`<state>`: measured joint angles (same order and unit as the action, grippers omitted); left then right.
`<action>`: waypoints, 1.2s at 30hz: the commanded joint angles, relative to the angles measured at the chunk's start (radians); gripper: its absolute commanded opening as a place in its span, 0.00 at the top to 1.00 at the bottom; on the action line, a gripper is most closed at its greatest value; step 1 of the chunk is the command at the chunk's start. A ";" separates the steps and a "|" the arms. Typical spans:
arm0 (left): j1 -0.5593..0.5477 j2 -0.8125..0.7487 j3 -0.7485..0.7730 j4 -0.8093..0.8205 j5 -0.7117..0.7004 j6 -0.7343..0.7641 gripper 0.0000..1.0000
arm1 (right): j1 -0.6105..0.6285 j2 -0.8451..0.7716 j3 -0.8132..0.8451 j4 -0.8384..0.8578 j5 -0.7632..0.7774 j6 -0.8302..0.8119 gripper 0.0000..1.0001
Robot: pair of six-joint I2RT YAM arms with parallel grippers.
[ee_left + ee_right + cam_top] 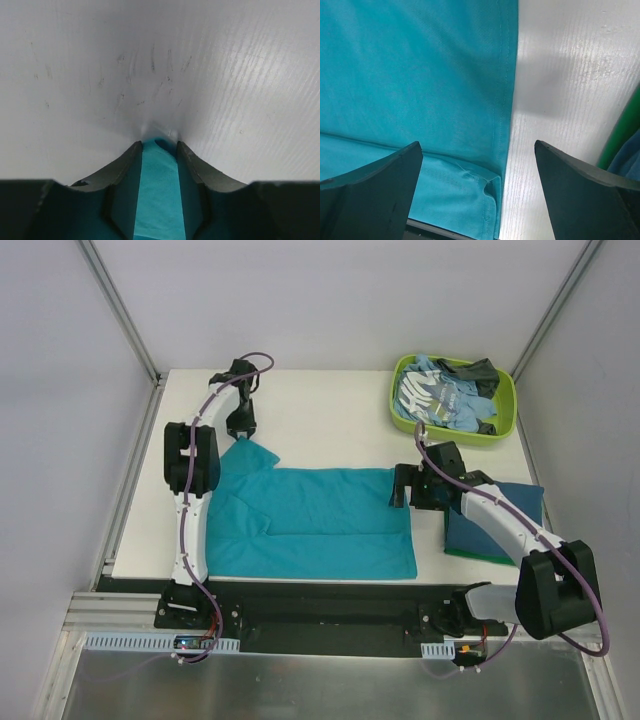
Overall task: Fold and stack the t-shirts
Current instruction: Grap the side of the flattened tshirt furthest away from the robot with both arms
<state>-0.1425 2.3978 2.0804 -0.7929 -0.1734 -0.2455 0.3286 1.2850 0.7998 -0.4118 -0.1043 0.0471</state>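
Note:
A bright teal t-shirt (310, 520) lies spread flat on the white table, partly folded lengthwise. My left gripper (242, 430) is at its far left sleeve and is closing on that sleeve cloth (157, 190), with the cloth between the fingers. My right gripper (404, 486) is open above the shirt's right hem (505, 100), and its fingers (375, 185) straddle the hem edge without holding it. Folded dark teal and green shirts (495, 525) lie stacked at the right, partly under the right arm. Light blue printed and dark grey shirts (445, 395) lie crumpled in the tub.
A lime-green plastic tub (455, 430) stands at the back right corner. The white table (330, 410) has bare surface behind the shirt. Its front edge runs just below the shirt, by the arm bases. White walls enclose the cell.

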 commanded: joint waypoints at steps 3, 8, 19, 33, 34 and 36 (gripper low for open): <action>0.004 0.000 -0.045 -0.037 -0.008 -0.024 0.82 | -0.011 0.011 0.010 0.016 0.029 0.003 0.04; 0.004 -0.005 -0.054 -0.037 0.012 -0.034 1.00 | -0.011 0.074 0.082 0.048 0.089 0.040 0.04; 0.007 -0.028 -0.098 -0.003 0.035 -0.001 1.00 | -0.005 0.436 0.361 0.125 0.252 0.115 0.03; 0.009 -0.026 -0.095 0.003 0.020 0.000 1.00 | 0.026 0.669 0.559 0.018 0.337 0.151 0.49; 0.009 -0.025 -0.095 0.003 0.015 0.000 1.00 | 0.026 0.672 0.559 0.008 0.337 0.155 0.52; 0.012 -0.023 -0.094 0.003 0.012 0.002 1.00 | 0.026 0.674 0.550 0.007 0.330 0.154 0.57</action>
<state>-0.1425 2.3707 2.0201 -0.7376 -0.1650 -0.2611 0.3504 1.9556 1.3231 -0.3542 0.2028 0.1795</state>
